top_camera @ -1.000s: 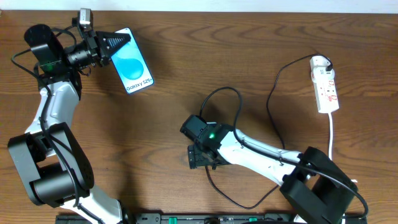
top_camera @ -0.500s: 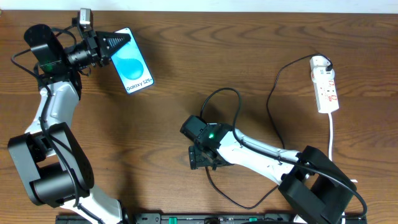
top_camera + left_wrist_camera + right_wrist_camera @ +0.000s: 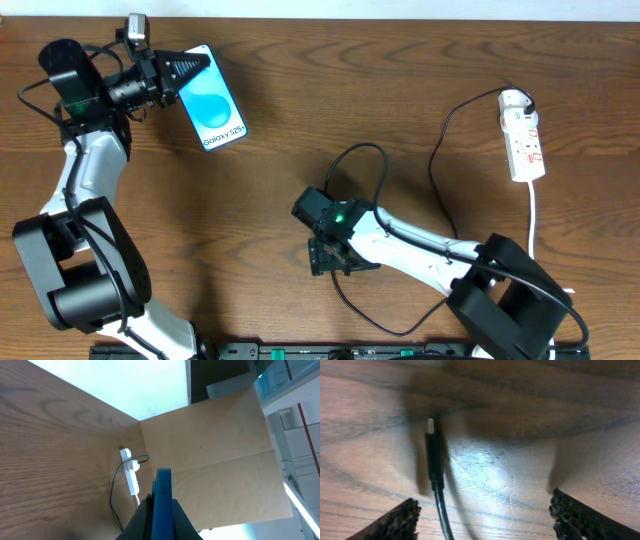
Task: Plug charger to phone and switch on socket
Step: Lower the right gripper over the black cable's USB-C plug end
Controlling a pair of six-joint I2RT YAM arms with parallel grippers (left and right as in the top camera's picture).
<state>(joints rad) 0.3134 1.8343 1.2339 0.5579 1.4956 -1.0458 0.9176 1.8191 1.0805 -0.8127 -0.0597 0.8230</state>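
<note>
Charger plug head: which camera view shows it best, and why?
Right wrist: the charger plug head lies close-up, just ahead of the open right pincer. Overhead, that pincer hides it; only cable loops show. Left wrist shows only distant cable.

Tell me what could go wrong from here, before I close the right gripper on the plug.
1. In the right wrist view the charger's plug head lies off-centre between the fingers of the open right gripper, so closing may skew or nudge it.
2. The left gripper holds the phone by one end; plugging force could twist it.
3. The cable loops by the right arm and may snag.
</note>
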